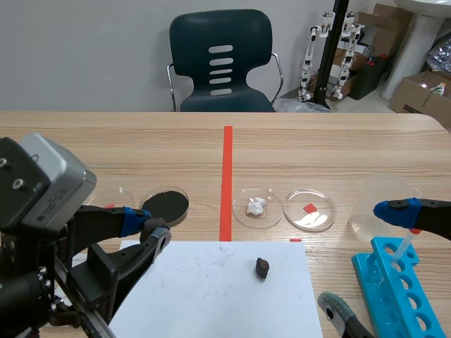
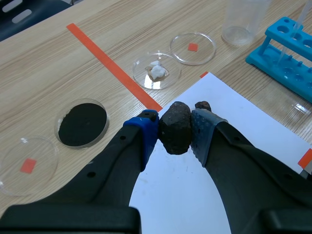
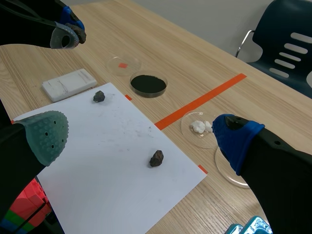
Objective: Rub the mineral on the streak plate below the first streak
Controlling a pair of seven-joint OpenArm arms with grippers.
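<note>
My left gripper [image 2: 174,129] is shut on a dark, rough mineral [image 2: 175,127] and holds it above the white paper [image 2: 253,126]. In the right wrist view this gripper [image 3: 66,31] hangs above and beyond the white streak plate [image 3: 69,84], which lies on the table just off the paper's edge. A small dark mineral [image 3: 99,96] rests beside the plate. Another mineral [image 1: 262,267] lies on the paper's right part. My right gripper [image 3: 141,139] stands open to the right of the paper, holding nothing. In the scene view the left arm hides the plate.
Beyond the paper are petri dishes: one with black powder [image 1: 165,204], one with white pieces [image 1: 258,206], one with a red square [image 1: 309,210], another at far left [image 2: 29,163]. A blue tube rack [image 1: 402,289] and a clear beaker [image 2: 243,22] stand right.
</note>
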